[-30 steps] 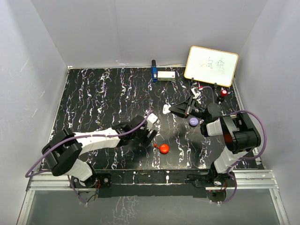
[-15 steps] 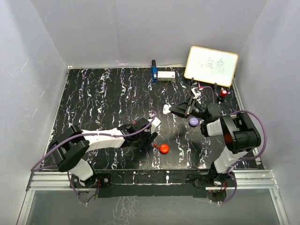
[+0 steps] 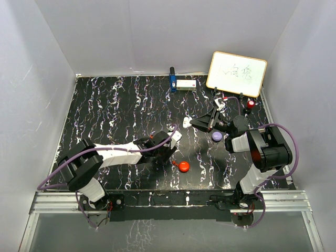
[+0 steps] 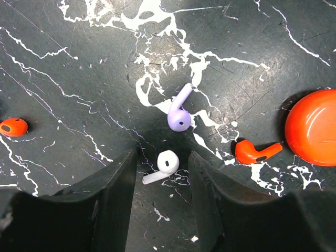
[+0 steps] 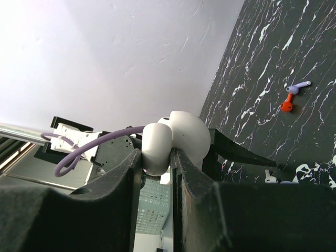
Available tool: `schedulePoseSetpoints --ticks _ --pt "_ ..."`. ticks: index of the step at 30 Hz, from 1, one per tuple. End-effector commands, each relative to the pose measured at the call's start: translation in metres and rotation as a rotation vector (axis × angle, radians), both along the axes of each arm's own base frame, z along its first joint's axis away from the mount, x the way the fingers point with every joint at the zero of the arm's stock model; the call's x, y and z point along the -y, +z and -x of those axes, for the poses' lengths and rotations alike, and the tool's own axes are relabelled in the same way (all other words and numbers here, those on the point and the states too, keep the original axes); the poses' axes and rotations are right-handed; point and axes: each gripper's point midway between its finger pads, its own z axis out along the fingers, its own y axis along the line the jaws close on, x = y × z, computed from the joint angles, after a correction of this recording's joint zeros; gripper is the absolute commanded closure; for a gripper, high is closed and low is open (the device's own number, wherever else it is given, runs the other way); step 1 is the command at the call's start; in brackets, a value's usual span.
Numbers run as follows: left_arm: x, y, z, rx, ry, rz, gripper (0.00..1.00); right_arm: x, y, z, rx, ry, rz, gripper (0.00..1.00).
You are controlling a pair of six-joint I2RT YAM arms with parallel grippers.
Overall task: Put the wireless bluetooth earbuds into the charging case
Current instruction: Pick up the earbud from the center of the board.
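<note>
One off-centre pinch is threatening to flick the white earbud (image 4: 164,164) from the closing left claw (image 4: 163,154); right claw (image 5: 156,157) is clenching the white case (image 5: 184,131).

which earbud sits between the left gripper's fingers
The white earbud, between the fingers of the left gripper; the purple earbud lies beyond, red earbuds to the sides.
</note>
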Motion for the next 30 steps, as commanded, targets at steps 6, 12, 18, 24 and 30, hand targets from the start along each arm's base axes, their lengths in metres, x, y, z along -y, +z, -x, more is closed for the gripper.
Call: schedulePoseSetpoints --ticks 6,12,18,24,30 --pt "-0.0008 0.0029 0.0040 -0.015 -0.003 -0.013 0.61 0.0025 0.0123 0.0049 0.089 -0.003 -0.018 1.00" --pt "-0.0007 0.0038 0.0049 -0.022 -0.003 -0.010 0.66 0.0028 0.0128 0.0057 0.089 -0.003 -0.022 1.00" --pt "-0.0022 0.0043 0.0082 -0.034 -0.002 -0.007 0.73 0.0033 0.0125 0.0055 0.087 -0.007 -0.025 1.00" --pt "-0.0034 0.0034 0.0107 -0.042 0.000 -0.004 0.79 0.0033 0.0119 0.0061 0.085 -0.006 -0.025 1.00" --pt "-0.0017 0.0063 0.0098 -0.038 0.004 0.008 0.89 0.0033 0.0116 0.0062 0.085 -0.006 -0.025 1.00"
